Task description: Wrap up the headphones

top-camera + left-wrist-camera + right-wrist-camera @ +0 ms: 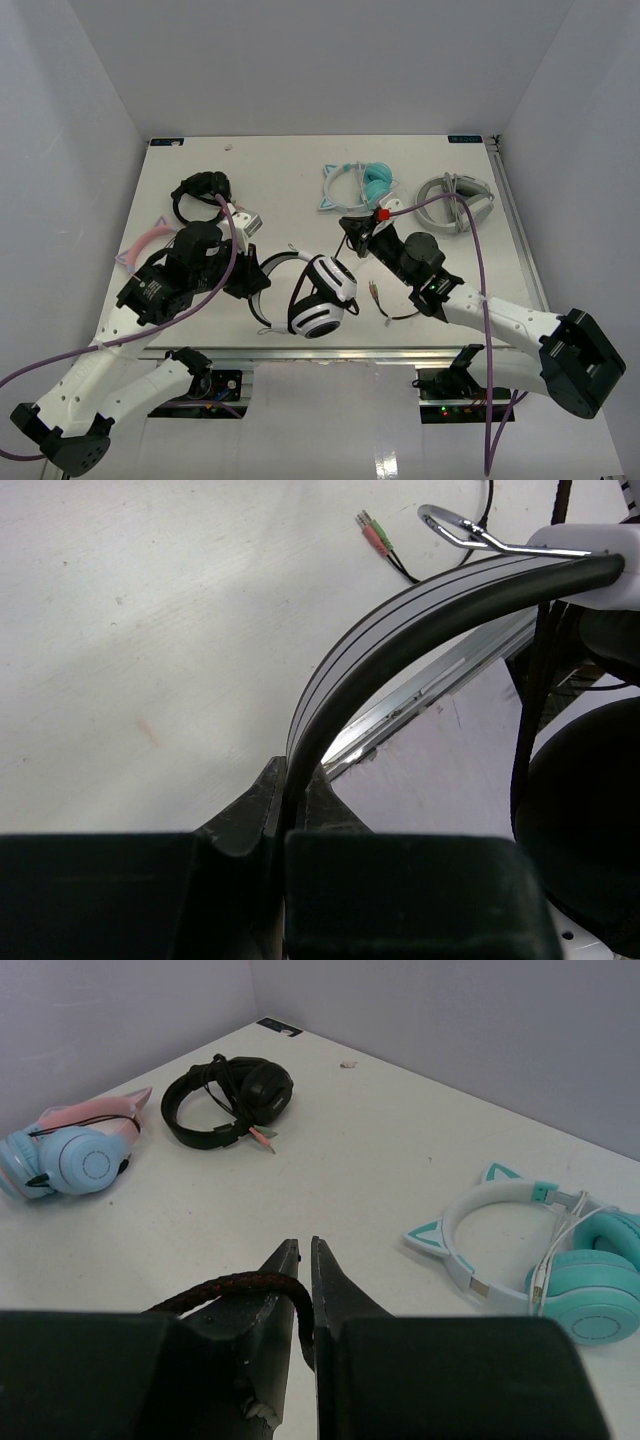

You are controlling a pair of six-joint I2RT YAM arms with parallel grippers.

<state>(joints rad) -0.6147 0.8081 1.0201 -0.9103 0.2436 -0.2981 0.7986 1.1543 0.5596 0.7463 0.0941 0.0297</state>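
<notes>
Headphones (322, 297) hang above table's (290, 180) front part, centre, btwn both arms. L gripper (290, 780) is clenched on the white headband (400, 620). R gripper (305, 1252) is nearly closed, w/ thin black cable (240, 1285) running into the slit btwn its fingers. Plugs (373, 290) rest on tabletop just right of headphones.

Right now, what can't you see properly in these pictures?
- Top view: the left arm covers most of the pink headphones and the left end effector's hold on the white headphones.
- Left wrist view: the white headphones' ear cup is cut off by the right edge.
- Right wrist view: the right end effector hides where the cable ends, so its grip is unclear.
</notes>
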